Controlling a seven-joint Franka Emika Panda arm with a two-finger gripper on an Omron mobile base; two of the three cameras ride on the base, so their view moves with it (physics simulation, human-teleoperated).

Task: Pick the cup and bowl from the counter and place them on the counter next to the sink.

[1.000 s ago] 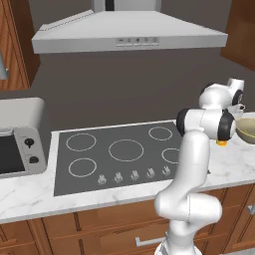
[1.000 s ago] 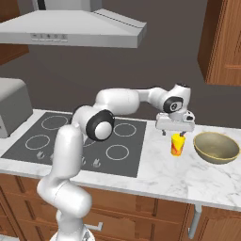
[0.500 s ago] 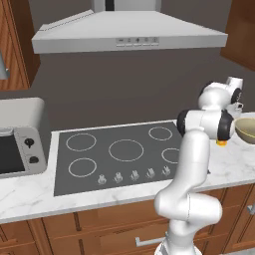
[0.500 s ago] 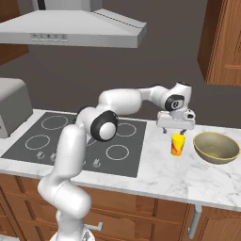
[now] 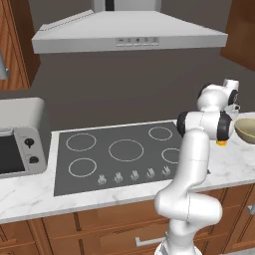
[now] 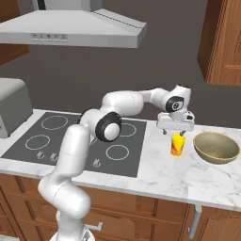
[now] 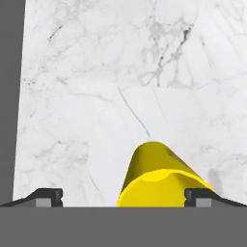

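1. One yellow cup [image 6: 177,144] and one olive-tan bowl [image 6: 217,147] stand on the white marble desk [image 6: 188,176], right of the dark cooktop [image 6: 70,140].
2. One end effector [image 6: 175,132] hangs over the cup, fingers spread wide, gripping nothing.
3. Since a second ago the end effector has sunk a little toward the cup; cup and bowl have not moved.
4. The cup stands upright right below the end effector, its rim just beneath and between the fingertips [image 7: 201,197], nearer one of them.
5. The bowl sits just right of the cup, apart from it.
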